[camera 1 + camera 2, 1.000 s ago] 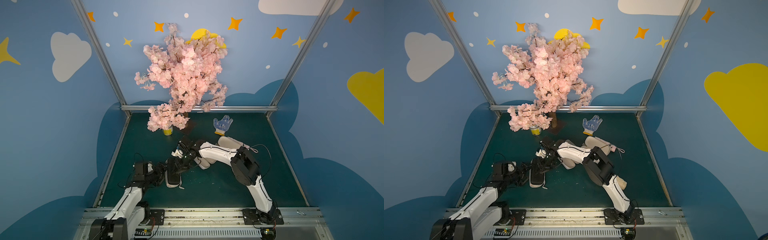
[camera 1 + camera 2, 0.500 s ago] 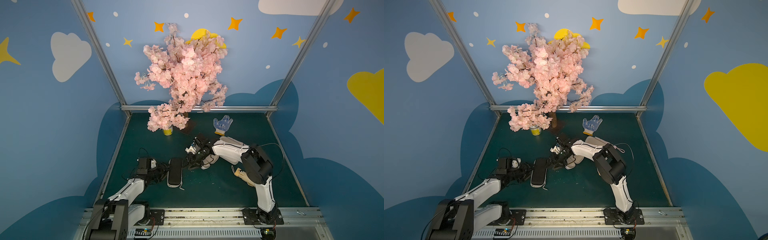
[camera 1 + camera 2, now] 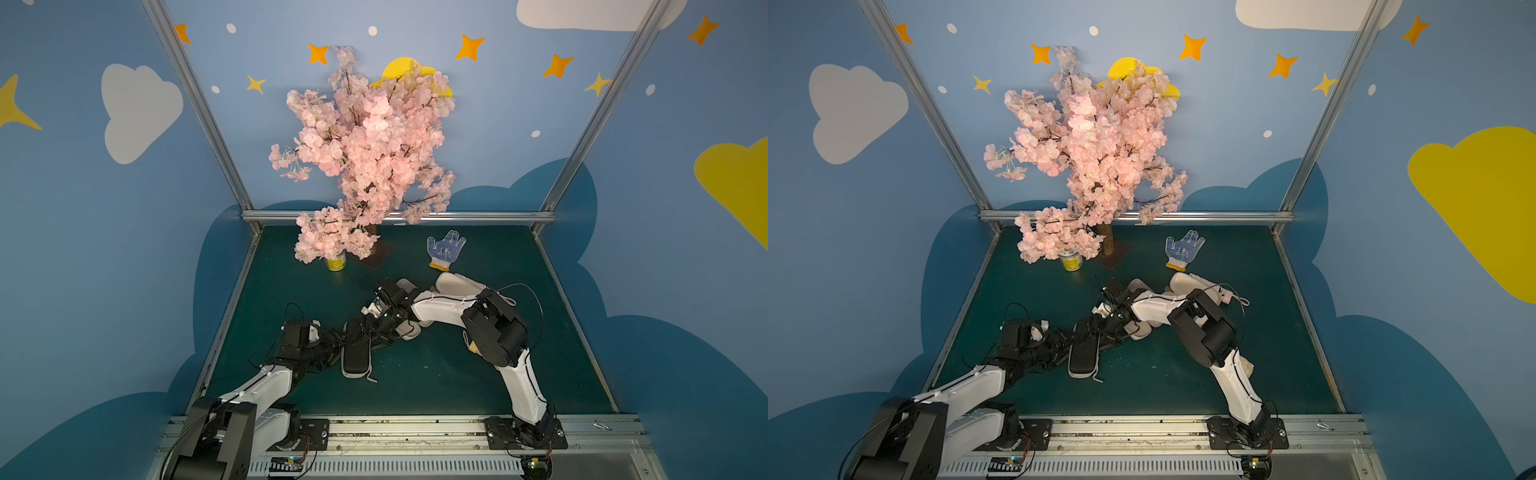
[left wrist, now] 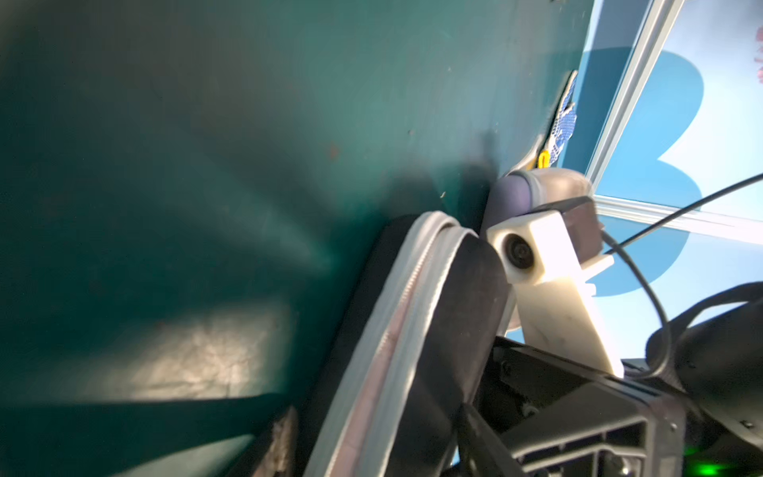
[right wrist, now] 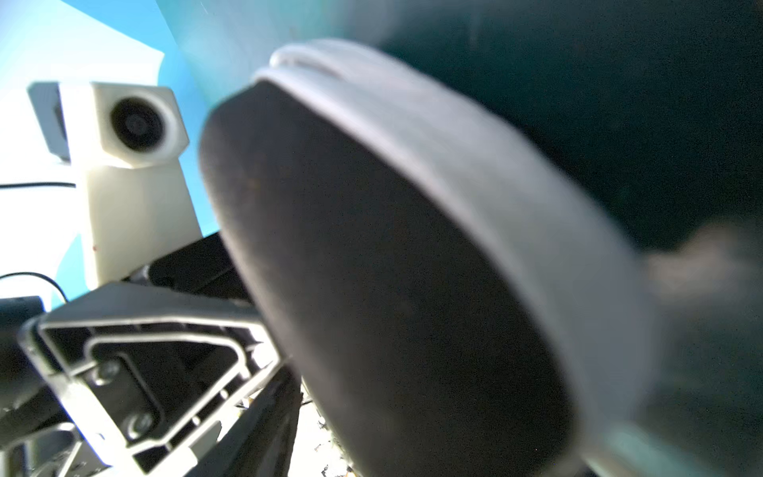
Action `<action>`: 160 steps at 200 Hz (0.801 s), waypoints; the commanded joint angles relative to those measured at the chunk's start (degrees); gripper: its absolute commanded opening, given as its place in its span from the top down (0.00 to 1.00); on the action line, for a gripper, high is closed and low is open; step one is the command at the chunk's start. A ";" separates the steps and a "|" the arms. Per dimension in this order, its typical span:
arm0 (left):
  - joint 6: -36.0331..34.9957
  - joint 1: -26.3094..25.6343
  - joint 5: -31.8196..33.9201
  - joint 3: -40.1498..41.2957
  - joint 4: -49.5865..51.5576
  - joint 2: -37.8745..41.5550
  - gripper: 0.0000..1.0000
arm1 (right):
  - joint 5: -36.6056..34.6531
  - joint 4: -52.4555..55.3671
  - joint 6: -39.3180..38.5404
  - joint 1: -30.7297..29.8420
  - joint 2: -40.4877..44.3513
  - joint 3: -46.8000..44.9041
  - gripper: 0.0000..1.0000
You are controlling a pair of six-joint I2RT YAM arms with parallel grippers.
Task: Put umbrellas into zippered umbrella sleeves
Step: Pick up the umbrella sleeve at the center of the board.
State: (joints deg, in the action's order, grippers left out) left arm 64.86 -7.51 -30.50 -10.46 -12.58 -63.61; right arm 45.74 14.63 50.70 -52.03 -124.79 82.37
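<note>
The black sleeve (image 3: 356,351) (image 3: 1084,353) lies zipped on the green floor, and a white cord trails from its near end. My left gripper (image 3: 338,338) holds its left side; in the left wrist view the fingers (image 4: 276,446) press its shell (image 4: 466,330) on both sides. My right gripper (image 3: 374,328) straddles its far end with the jaws apart, a bright gap showing beside the shell (image 5: 392,289). The lavender sleeve (image 3: 405,284) (image 4: 512,194) and off-white sleeve (image 3: 457,284) lie behind my right arm. A pink umbrella (image 3: 1225,295) and a beige umbrella (image 3: 1246,368) peek out near that arm.
A pink blossom tree (image 3: 365,166) and a yellow can (image 3: 336,262) stand at the back left. A white-and-blue dotted glove (image 3: 445,249) lies at the back. Another off-white rounded piece (image 3: 409,330) sits under my right forearm. Metal frame rails edge the floor.
My left gripper has narrowed onto the black sleeve. My right gripper drew away to the right, then came back to the sleeve's far end with wider jaws. The sleeve shifted slightly right.
</note>
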 commanded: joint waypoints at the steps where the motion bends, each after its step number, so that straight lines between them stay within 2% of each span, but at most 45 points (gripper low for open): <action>1: 3.20 -1.31 -4.44 1.33 1.25 -0.33 0.36 | -1.21 -9.69 2.74 -1.17 -0.67 -2.44 0.33; 40: 11.03 -1.37 -10.02 3.40 -14.61 -4.53 0.37 | 3.01 -23.97 8.70 -1.13 -1.07 -6.46 0.30; 60: 11.97 -1.29 -10.50 3.23 -16.92 -5.77 0.43 | 2.81 -26.61 10.05 -1.23 -0.34 -7.70 0.30; 80: 12.82 -1.20 -11.05 2.78 -18.03 -5.70 0.46 | 2.94 -30.71 12.16 -0.55 0.71 -9.81 0.35; 90: 12.68 -1.07 -11.20 2.35 -17.57 -4.90 0.45 | 3.26 -32.57 13.00 -0.21 1.08 -10.76 0.41; 114: 11.36 0.44 -12.40 0.41 -12.91 -0.63 0.39 | 3.27 -35.16 13.58 0.93 2.84 -12.79 0.57; 134: 11.05 3.75 -14.19 -1.27 -7.29 5.73 0.28 | 1.87 -36.86 14.13 1.74 6.31 -14.27 0.67; 160: 9.58 8.36 -12.80 -3.51 3.84 16.80 0.14 | -2.00 -36.94 14.61 2.78 11.89 -14.55 0.70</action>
State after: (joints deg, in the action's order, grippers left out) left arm 75.24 -2.09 -38.13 -10.04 -16.82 -55.48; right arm 49.28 -17.52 64.27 -50.48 -119.15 67.66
